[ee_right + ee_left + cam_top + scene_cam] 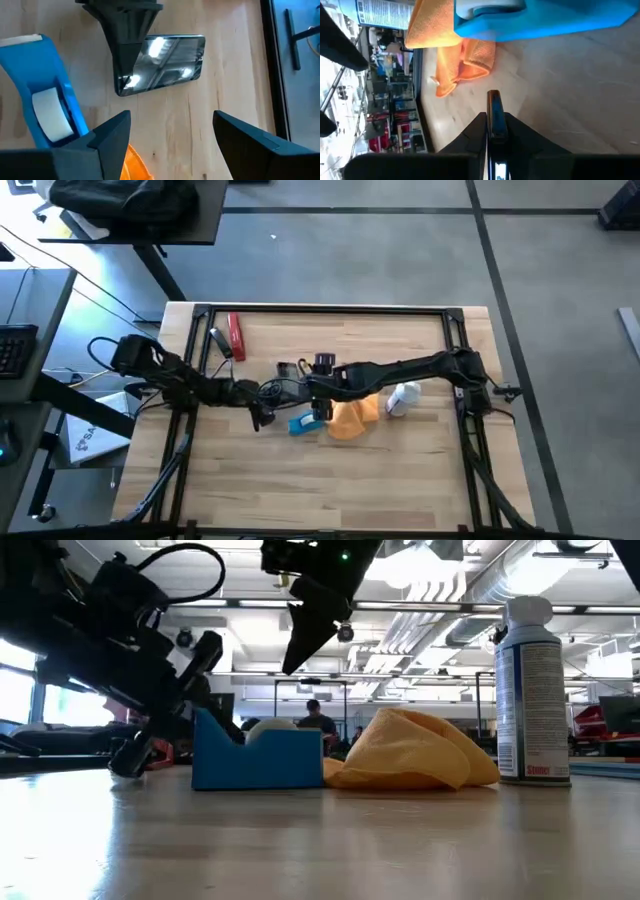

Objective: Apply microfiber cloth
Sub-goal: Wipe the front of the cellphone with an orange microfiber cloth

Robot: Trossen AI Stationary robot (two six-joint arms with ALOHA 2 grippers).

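Observation:
The orange microfiber cloth (352, 420) lies crumpled on the wooden table, its underside on the boards, also seen in the low view (415, 750). A blue tape dispenser (303, 424) stands against its left side. My left gripper (262, 410) is left of the dispenser, low over the table, shut on a black phone (170, 60). My right gripper (170, 135) hangs open above the dispenser and the cloth's left edge, fingers pointing down, touching nothing. My left gripper pinches the phone near one end, one finger (125, 55) lying across the glossy screen, the other hidden beneath. In its own wrist view the phone's thin edge (494, 107) shows between the fingers. The phone lies level, screen up; whether it touches the table I cannot tell.
A white spray can (532, 690) stands upright just right of the cloth. A red object (236, 336) lies at the far left of the table. A black frame (320, 308) runs along the table's edges. Bare wood stretches toward the near edge.

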